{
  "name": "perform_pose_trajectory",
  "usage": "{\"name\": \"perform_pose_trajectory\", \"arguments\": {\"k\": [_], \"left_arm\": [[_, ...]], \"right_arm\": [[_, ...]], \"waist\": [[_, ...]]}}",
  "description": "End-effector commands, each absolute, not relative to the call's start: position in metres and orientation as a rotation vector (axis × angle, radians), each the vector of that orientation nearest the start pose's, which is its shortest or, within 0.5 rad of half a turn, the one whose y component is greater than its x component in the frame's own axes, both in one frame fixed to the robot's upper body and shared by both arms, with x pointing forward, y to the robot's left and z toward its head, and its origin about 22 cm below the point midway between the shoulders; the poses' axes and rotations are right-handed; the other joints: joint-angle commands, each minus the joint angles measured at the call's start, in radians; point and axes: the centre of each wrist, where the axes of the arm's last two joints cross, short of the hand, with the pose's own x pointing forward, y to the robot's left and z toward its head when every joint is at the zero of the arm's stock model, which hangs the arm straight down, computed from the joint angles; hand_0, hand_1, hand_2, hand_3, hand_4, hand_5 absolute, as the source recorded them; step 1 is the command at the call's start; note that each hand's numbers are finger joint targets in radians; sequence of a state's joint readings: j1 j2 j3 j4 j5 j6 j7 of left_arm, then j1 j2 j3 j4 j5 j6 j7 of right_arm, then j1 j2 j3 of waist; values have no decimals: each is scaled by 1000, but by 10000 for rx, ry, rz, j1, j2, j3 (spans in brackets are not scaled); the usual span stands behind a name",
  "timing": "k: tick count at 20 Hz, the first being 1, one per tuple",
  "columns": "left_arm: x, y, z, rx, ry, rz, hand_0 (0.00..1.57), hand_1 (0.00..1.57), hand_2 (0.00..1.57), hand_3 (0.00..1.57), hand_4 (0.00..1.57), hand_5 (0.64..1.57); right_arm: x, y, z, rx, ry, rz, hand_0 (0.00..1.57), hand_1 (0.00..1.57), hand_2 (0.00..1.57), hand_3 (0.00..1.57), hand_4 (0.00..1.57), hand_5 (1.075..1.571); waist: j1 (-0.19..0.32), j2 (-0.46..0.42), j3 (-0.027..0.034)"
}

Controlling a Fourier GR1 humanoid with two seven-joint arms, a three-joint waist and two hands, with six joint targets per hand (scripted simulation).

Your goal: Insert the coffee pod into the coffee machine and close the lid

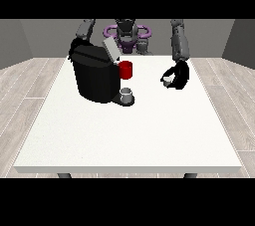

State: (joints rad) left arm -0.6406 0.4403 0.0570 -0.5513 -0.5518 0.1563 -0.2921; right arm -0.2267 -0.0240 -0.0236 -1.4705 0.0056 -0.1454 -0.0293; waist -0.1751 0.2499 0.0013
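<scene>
The black coffee machine (pixel 95 78) stands left of the table's middle, its grey lid (pixel 111 49) tilted up and open. A red part (pixel 126 69) shows at the machine's front, with a small grey cup (pixel 127 94) on the base below it. To the right, well apart from the machine, the hand at the view's right (pixel 178 74) hovers low over the table with its fingers curled round a small white coffee pod (pixel 168 80). The hand at the view's left (pixel 75 47) sits against the machine's back top corner and blends into the dark body.
The white table (pixel 129 135) stretches broad and bare towards the camera. The robot's torso (pixel 127 33) stands behind the far edge. Grey walls and wooden floor surround the table.
</scene>
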Motion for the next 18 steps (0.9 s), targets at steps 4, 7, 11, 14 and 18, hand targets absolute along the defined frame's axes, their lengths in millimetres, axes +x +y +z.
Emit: {"name": "perform_pose_trajectory", "arguments": {"k": [4, 7, 11, 14, 18], "left_arm": [[371, 368, 9, 7913, -13978, -8133, 1225, 1225, 1358, 1305, 473, 1571], [387, 346, 24, 7415, -14560, -8282, 1424, 1424, 1457, 1423, 564, 1571], [396, 345, 43, 6592, -15011, -8554, 1400, 1400, 1423, 1364, 595, 1571], [406, 320, 54, 6237, -14997, -9248, 1323, 1323, 1383, 1352, 581, 1571], [422, 335, 107, 6452, -15756, -9115, 1256, 1256, 1331, 1292, 545, 1571]], "right_arm": [[301, -221, 49, -836, -17062, -441, 0, 0, 0, 0, 429, 1571], [292, -214, 21, -884, -16679, -562, 0, 0, 0, 0, 424, 1571], [279, -208, -1, -817, -16007, -951, 0, 0, 0, 0, 442, 1571], [286, -225, -9, -900, -15489, -840, 0, 0, 0, 0, 505, 1571], [292, -225, -5, -725, -16260, -373, 0, 0, 0, 0, 468, 1571]], "waist": [[33, 115, -20], [59, -344, -14], [70, -903, -14], [312, -1338, -10], [72, -963, -12]]}}
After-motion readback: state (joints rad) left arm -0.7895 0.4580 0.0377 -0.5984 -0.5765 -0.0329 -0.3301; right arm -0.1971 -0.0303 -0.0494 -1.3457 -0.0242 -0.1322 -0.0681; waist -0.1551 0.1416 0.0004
